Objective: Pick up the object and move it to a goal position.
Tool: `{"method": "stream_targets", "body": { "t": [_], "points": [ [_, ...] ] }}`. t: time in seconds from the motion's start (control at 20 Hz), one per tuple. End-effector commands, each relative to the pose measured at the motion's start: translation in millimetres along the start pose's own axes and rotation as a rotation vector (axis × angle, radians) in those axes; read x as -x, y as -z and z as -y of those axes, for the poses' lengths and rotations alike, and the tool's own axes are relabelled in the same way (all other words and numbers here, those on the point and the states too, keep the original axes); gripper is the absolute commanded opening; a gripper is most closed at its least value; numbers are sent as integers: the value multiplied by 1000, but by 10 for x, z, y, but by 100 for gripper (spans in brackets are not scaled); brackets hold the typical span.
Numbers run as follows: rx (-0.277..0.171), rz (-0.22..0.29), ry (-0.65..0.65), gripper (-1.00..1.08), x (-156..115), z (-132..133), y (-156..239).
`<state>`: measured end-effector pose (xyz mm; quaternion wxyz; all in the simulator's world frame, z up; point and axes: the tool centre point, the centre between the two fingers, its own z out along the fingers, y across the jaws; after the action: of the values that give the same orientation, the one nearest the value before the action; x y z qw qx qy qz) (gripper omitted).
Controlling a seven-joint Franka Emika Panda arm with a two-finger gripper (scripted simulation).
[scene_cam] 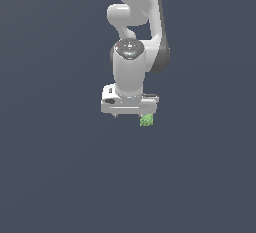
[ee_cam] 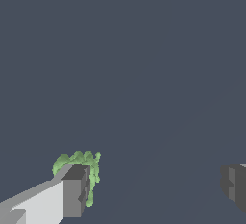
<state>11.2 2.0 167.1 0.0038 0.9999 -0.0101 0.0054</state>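
Wide apart, those fingers (ee_cam: 74, 192), the pincer (ee_cam: 153, 187) spread to nearly its full span with nothing held between them! Tucked right against one finger, partly behind its tip, sits the green lumpy blob (ee_cam: 91, 170), well off-centre in the gap. From outside, it peeks out below one end of the pincer (scene_cam: 129, 111). It looks light and stiff, though bumpy; centre it first, then pinch its flattest opposite sides.

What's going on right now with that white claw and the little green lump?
Gripper open, fingers wide apart. Small bumpy bright green blob behind one finger, not between them, not gripped. Nothing else in the way.
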Motion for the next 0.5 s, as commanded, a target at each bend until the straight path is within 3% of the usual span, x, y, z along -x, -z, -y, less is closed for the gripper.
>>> {"method": "stream_targets", "body": {
  "t": [0.0,0.45],
  "points": [
    [0,0,0,100,0,0,0],
    [0,2,26,100,-31,31,-12]
  ]
}}
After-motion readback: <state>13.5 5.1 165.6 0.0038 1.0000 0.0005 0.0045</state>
